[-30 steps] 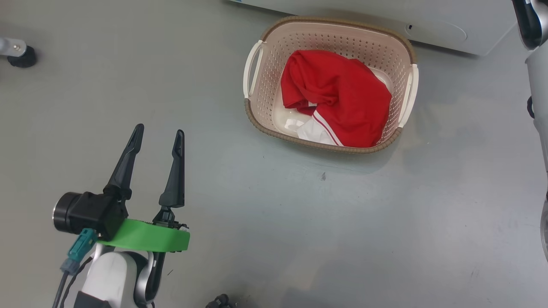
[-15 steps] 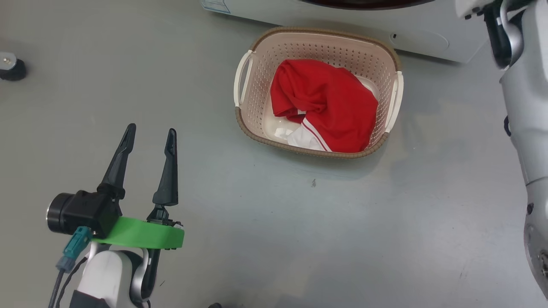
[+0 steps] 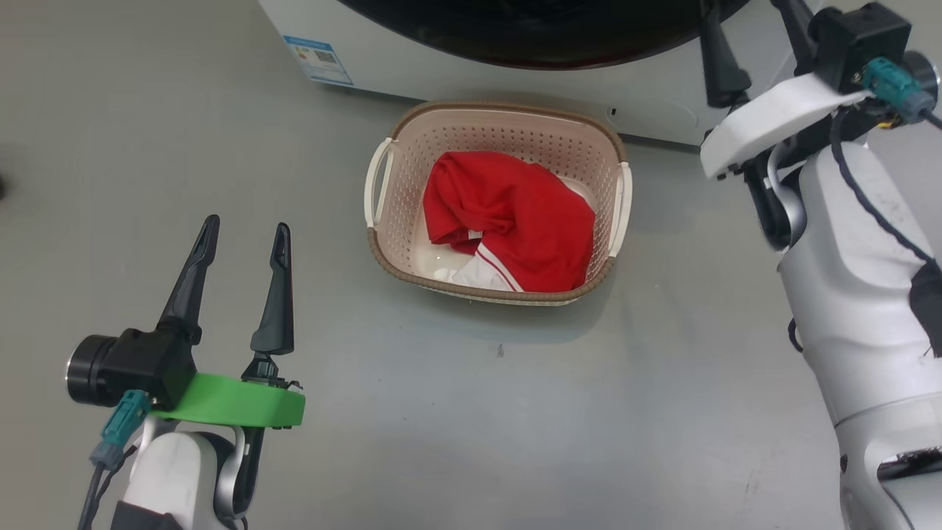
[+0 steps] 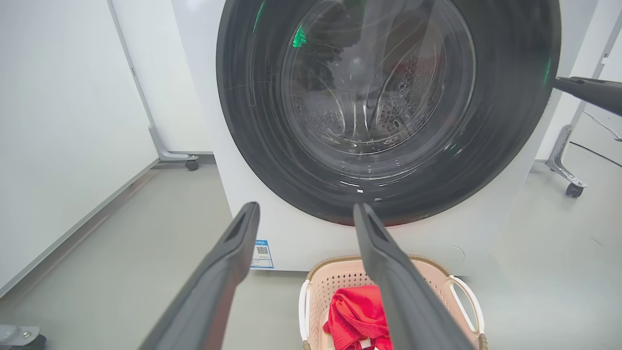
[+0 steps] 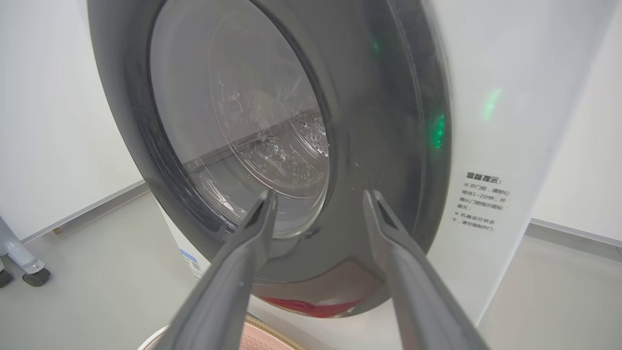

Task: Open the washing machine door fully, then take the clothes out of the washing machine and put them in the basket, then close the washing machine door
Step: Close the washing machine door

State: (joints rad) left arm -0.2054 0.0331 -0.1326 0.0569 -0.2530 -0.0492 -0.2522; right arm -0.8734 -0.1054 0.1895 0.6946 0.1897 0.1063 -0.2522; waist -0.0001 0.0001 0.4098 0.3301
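Lower left: left gripper [image 3: 246,223], fingers spread, empty, above grey floor [image 3: 441,412]. Right of it and well apart: basket [image 3: 508,136] with red clothes [image 3: 515,213] heaped inside, standing just before washing machine [image 3: 647,110]. Flush against its front: washing machine door [image 4: 252,121]. Far right: right gripper [image 5: 319,194], spread, empty, pointing at the door's lower rim, near it.

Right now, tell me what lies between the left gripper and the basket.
In the head view, the stretch between the left gripper and the basket is bare grey floor; nothing lies on it.
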